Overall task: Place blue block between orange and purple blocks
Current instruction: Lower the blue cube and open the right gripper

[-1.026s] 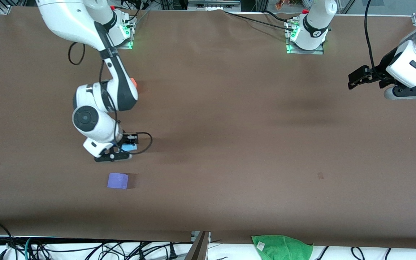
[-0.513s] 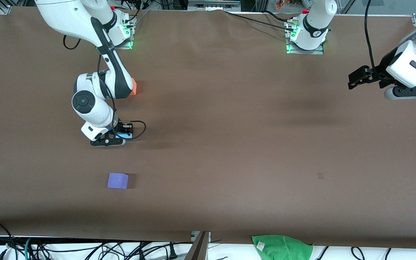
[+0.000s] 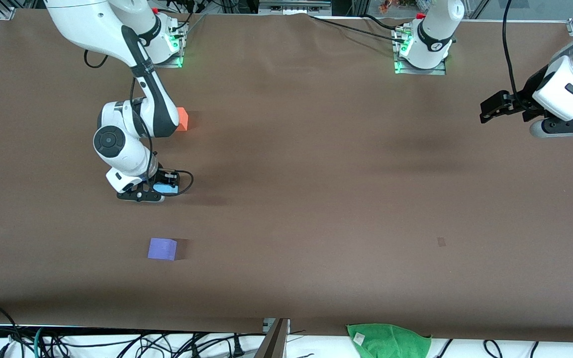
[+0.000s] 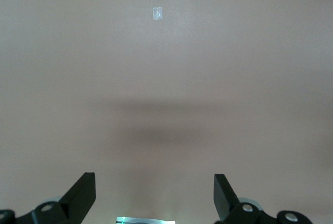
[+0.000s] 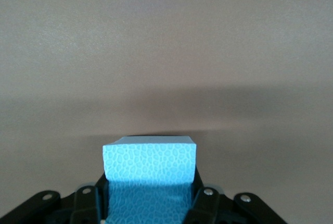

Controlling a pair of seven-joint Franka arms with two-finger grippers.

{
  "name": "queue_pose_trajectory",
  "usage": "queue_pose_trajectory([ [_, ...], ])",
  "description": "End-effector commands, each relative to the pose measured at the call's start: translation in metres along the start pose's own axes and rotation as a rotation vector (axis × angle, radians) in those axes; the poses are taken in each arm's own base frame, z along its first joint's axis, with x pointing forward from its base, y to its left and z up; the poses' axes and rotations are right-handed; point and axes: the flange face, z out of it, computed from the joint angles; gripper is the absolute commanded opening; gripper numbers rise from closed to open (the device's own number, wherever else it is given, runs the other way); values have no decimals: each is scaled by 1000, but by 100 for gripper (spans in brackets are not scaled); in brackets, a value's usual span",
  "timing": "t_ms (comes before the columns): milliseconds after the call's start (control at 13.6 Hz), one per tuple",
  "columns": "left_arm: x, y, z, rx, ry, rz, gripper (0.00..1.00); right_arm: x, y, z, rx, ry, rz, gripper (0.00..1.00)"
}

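Observation:
The sky-blue block is clamped in my right gripper, which is shut on its sides over the table between the orange block and the purple block. The right wrist view shows the blue block filling the jaws of the right gripper, with bare brown table under it. My right arm hides part of the orange block. The purple block lies nearer the front camera. My left gripper hangs open and waits over the left arm's end of the table; the left wrist view shows the left gripper with nothing in it.
A green cloth lies at the table's front edge, beside loose cables. A small pale mark sits on the brown table toward the left arm's end, and it shows as a mark in the left wrist view.
My right gripper has carried the blue block away from the purple block and toward the orange one. The left arm has not moved.

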Motion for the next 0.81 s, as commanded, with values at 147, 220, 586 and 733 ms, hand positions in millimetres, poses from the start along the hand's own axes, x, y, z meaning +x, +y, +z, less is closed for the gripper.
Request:
queue_pose_trajectory([
  [147, -2, -2, -1, 3, 3, -1, 100, 10, -9, -34, 35, 18, 40, 82],
  [220, -2, -2, -1, 3, 3, -1, 100, 16, -14, -47, 37, 0, 43, 83],
  [586, -2, -2, -1, 3, 3, -1, 100, 24, -14, -158, 76, 19, 23, 99],
  [733, -2, -2, -2, 3, 4, -1, 100, 21, 11, -206, 94, 44, 46, 99],
])
